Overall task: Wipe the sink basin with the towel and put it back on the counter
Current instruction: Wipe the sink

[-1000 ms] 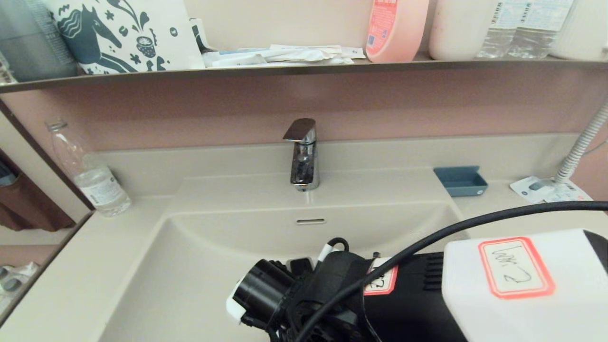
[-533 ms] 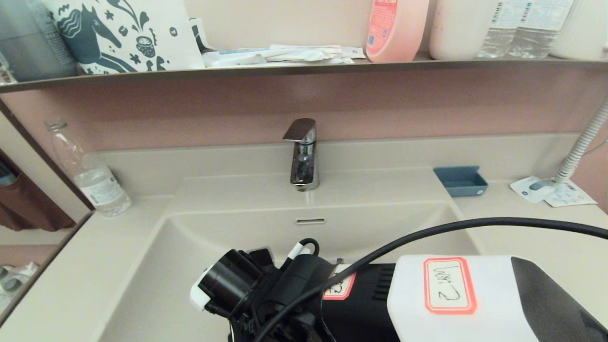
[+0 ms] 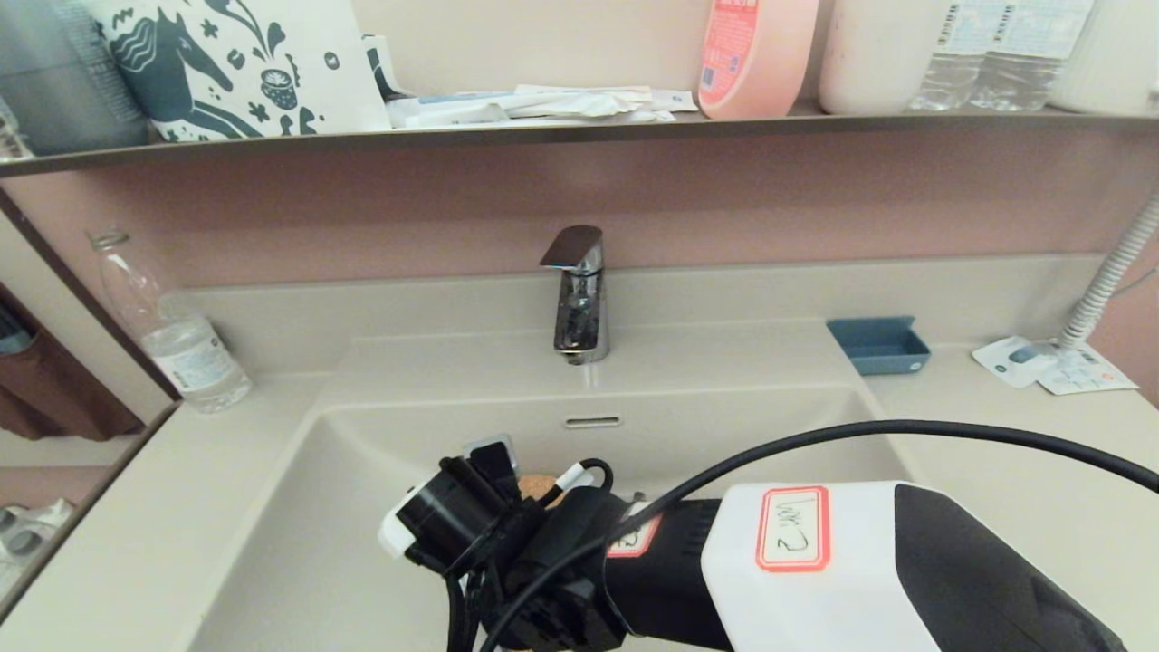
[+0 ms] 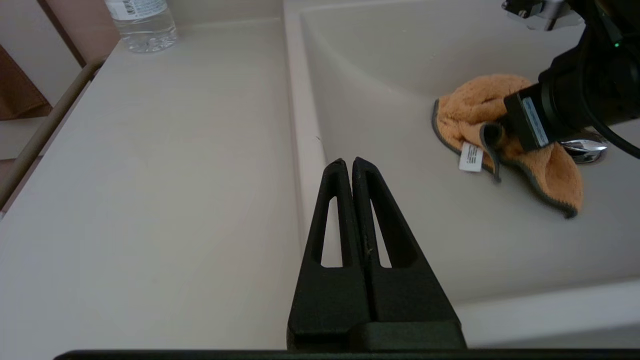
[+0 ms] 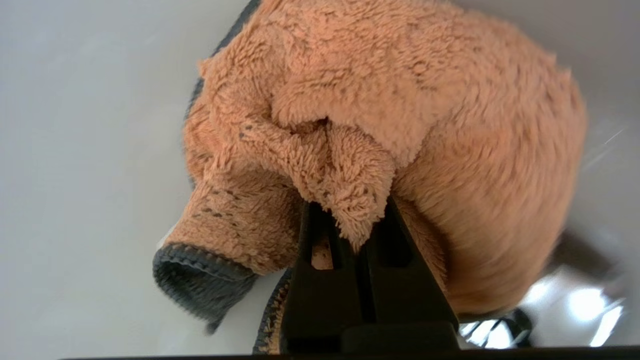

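The orange towel (image 4: 475,107) lies bunched on the floor of the cream sink basin (image 4: 400,60), partly over the chrome drain plug (image 4: 584,148). My right gripper (image 5: 350,212) is shut on a fold of the towel (image 5: 400,100) and presses it against the basin floor. In the head view my right arm's wrist (image 3: 543,561) covers most of the towel, and only a sliver of orange (image 3: 541,489) shows. My left gripper (image 4: 348,162) is shut and empty, and it hovers over the basin's left rim beside the counter (image 4: 150,175).
A chrome faucet (image 3: 578,294) stands behind the basin above the overflow slot (image 3: 592,422). A water bottle (image 3: 172,335) stands on the left counter. On the right are a blue dish (image 3: 876,344), leaflets (image 3: 1050,364) and a corrugated hose (image 3: 1109,276). The dark shelf (image 3: 543,134) holds bottles.
My right arm has swept left across the basin with the towel, then turned slightly. A bit of orange now shows beside the wrist.
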